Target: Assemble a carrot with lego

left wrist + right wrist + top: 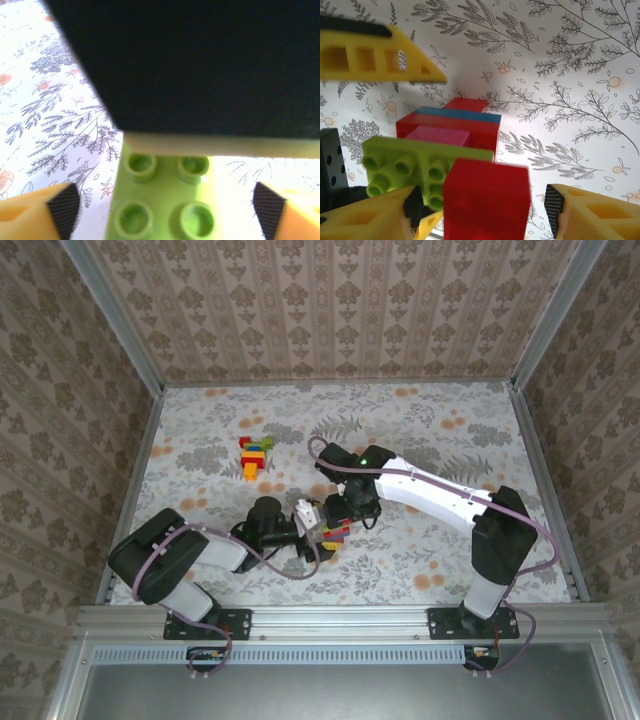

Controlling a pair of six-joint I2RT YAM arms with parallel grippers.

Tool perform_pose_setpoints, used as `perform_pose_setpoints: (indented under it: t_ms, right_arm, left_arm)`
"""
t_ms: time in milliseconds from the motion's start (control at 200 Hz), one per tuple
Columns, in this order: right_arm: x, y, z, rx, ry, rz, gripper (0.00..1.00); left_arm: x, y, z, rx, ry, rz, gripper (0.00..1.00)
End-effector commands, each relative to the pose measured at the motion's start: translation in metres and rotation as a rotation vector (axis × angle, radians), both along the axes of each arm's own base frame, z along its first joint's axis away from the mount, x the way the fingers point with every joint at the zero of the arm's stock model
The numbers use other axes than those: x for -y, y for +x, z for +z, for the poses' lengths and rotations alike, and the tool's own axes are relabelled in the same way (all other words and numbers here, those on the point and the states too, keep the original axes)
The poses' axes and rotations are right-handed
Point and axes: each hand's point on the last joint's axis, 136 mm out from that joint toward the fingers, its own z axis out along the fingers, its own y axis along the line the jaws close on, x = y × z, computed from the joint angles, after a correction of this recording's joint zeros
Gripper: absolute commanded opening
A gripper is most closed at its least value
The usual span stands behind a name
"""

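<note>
From above, I saw the lego stack lying near the middle of the flower-printed table, a little toward 6 o'clock. Both arms met over it. The left gripper reached in from 8 o'clock and the right gripper from 3 o'clock. A loose pile of lego sat well apart, at about 10 o'clock from the stack.

Through the left wrist camera, the left gripper stood released. Its pads were spread wide at 9 and 3 o'clock of a green brick, with bare table showing on either side of it. A blurred dark shape hung at 12 o'clock, too close for me to make out.

Through the right wrist camera, the right gripper straddled a red brick. A strip of table was visible between that brick and the 3 o'clock pad, so I read those jaws as let go too. The green brick jutted out at 9 o'clock of the red one. A magenta brick, a blue brick and more red were stacked beyond, toward 12 o'clock.
</note>
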Motion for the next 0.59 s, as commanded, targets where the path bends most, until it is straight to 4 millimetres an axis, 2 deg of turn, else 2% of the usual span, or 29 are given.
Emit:
perform_pose_setpoints:
  t_ms: [0, 165, 295, 390, 490, 590]
  right_arm:
    - [0.002, -0.004, 0.018, 0.039, 0.035, 0.023, 0.69]
    - [0.005, -0.002, 0.028, 0.075, 0.044, 0.024, 0.69]
    - [0.004, -0.001, 0.043, 0.116, 0.079, 0.027, 0.69]
    - [0.014, -0.004, 0.052, 0.137, 0.066, 0.022, 0.69]
    - [0.027, -0.013, 0.048, 0.119, 0.030, 0.022, 0.69]
    - [0.039, -0.026, 0.037, 0.091, 0.014, 0.013, 0.69]
  left_arm:
    - [0.008, -0.003, 0.012, 0.004, -0.016, -0.045, 1.00]
    - [0.010, -0.001, 0.016, 0.007, -0.016, -0.039, 1.00]
    - [0.008, -0.001, 0.019, 0.012, -0.005, -0.030, 1.00]
    - [0.005, -0.003, 0.020, 0.011, 0.012, -0.030, 1.00]
    - [0.002, -0.002, 0.021, 0.014, 0.012, -0.012, 1.00]
    - [-0.002, 0.001, 0.018, 0.020, 0.025, 0.021, 1.00]
